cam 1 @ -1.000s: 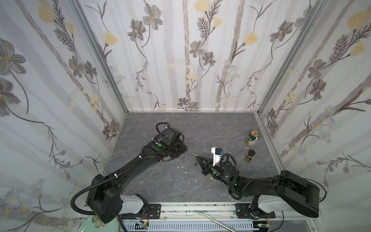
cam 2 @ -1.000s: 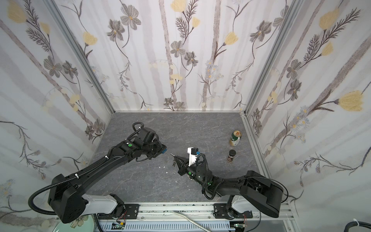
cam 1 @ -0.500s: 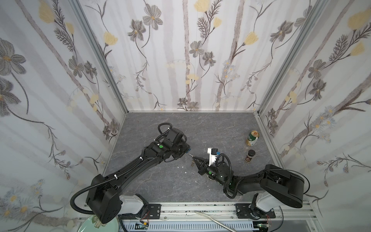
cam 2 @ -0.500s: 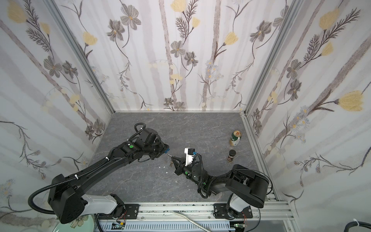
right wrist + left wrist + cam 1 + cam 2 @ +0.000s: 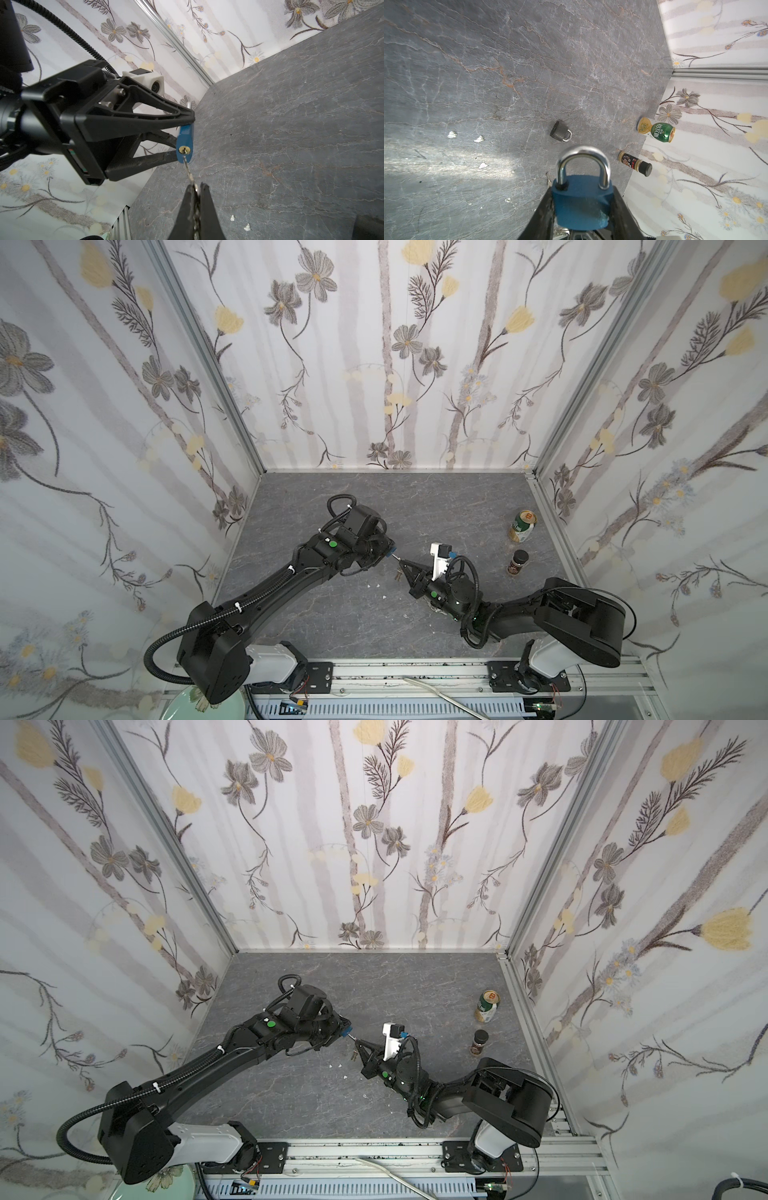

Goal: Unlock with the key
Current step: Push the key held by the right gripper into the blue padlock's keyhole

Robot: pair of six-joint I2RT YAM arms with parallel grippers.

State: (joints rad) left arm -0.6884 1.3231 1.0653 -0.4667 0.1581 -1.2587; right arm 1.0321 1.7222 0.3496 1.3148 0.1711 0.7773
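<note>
Jaws of the left gripper (image 5: 385, 551), part-way apart, clamp a blue padlock (image 5: 581, 205); the right gripper (image 5: 196, 187), closed tight, pinches the key (image 5: 188, 168).
Key tip meets the brass keyhole, mid-frame in both top views. A small grey padlock (image 5: 560, 132) lies apart on the veined, stone-look desk (image 5: 332, 614); a green can (image 5: 522, 526) and dark-capped jar (image 5: 518, 563) stand at its right edge, open room between.

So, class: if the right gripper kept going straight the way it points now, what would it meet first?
The blue padlock, held in the left gripper: the key pinched by the right gripper points at its brass keyway, its tip seemingly at the opening, though depth is unclear.
</note>
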